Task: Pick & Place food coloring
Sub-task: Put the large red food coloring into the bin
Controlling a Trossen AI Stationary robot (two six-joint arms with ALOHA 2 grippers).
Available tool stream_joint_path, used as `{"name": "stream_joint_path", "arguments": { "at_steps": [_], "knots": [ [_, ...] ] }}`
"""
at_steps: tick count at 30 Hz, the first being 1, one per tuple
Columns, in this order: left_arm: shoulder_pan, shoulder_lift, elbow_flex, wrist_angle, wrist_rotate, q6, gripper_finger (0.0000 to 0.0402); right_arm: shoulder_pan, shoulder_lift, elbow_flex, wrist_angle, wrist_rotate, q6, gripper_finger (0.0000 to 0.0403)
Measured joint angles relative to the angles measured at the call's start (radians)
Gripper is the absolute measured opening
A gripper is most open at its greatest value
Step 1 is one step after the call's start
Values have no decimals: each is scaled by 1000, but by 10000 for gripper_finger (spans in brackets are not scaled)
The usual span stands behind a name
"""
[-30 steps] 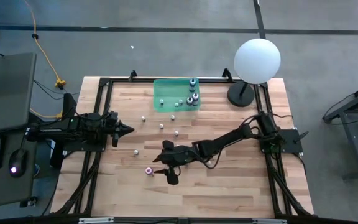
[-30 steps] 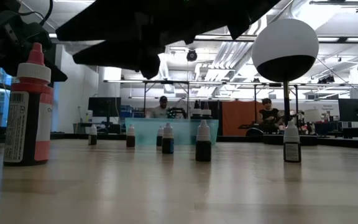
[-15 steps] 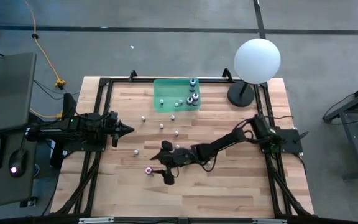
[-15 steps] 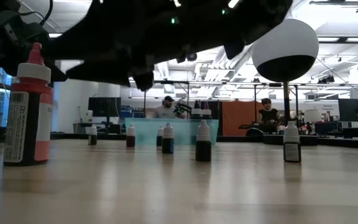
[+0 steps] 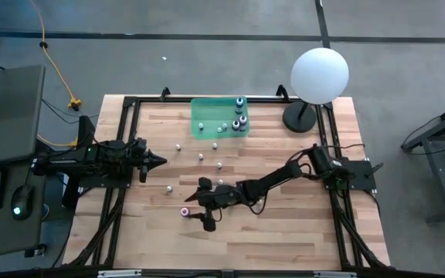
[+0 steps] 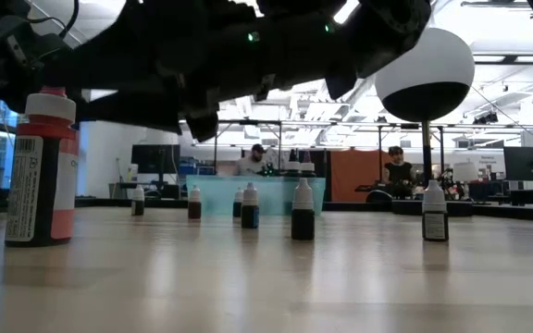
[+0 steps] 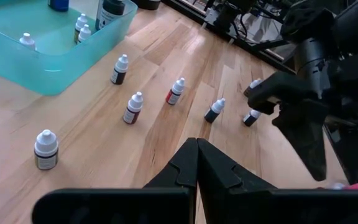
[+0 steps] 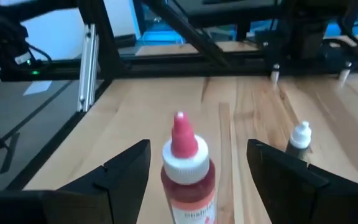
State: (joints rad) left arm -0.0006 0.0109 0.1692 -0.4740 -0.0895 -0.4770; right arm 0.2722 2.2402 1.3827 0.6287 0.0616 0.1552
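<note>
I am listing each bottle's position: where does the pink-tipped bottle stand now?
In the high view the pink-tipped bottle stands on the table's near-left part, beside the open right hand; the right wrist view shows it between that hand's fingers, not yet gripped.

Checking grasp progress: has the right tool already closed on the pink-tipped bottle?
No. In the right wrist view, the right tool stands open, with the pink-tipped bottle upright between its fingers, untouched.

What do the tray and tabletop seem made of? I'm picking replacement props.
Tray: probably plastic, glossy and translucent green; the bottles inside show through its wall. Tabletop: wood, likely butcher block; pale strips with visible grain and seams, matte to satin finish.
</note>
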Motion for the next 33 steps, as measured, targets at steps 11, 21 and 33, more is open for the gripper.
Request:
{"name": "stream_joint_path", "arguments": {
  "at_steps": [11, 21, 33],
  "knots": [
    [0, 0, 0, 0, 0, 0, 0, 10, 118, 147, -3, -7, -5, 259],
    [0, 0, 0, 0, 0, 0, 0, 10, 143, 193, -123, -19, 43, 259],
    [0, 0, 0, 0, 0, 0, 0, 10, 144, 193, -81, 14, 54, 256]
  ]
}}
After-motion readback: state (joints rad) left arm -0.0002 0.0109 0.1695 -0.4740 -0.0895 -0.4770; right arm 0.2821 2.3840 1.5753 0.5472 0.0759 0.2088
